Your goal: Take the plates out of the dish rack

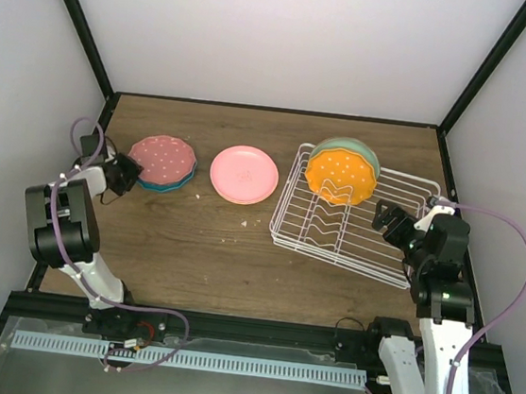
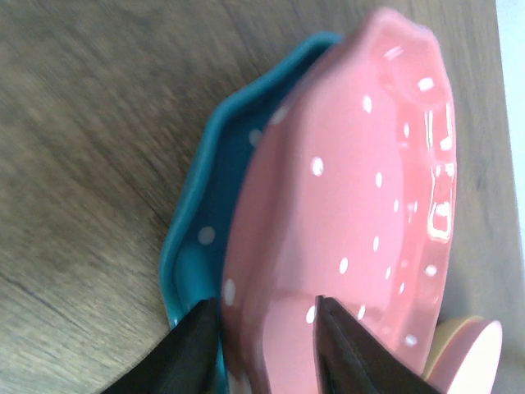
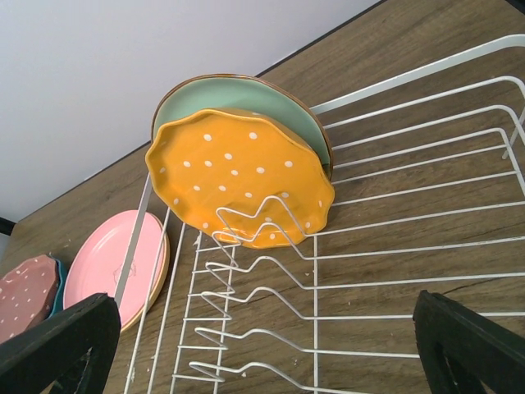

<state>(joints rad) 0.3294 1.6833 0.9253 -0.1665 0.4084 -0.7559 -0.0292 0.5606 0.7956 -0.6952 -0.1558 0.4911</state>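
The dotted maroon plate (image 1: 163, 155) lies on the dotted teal plate (image 1: 171, 185) at the table's left. My left gripper (image 1: 128, 174) is at its left edge; in the left wrist view the gripper (image 2: 265, 304) is partly open, jaws either side of the maroon plate's (image 2: 353, 205) rim, above the teal plate (image 2: 205, 222). The pink plate (image 1: 244, 174) lies flat on the peach plate (image 3: 162, 275). The dish rack (image 1: 384, 258) holds the dotted orange plate (image 1: 342, 175) upright, with the mint green plate (image 1: 356, 149) behind it. My right gripper (image 1: 386, 221) is wide open and empty over the rack (image 3: 264, 328).
The rack's near dividers (image 3: 271, 328) hold nothing. Black frame posts and white walls close in the table at the back and sides. The table's left edge runs close behind my left gripper.
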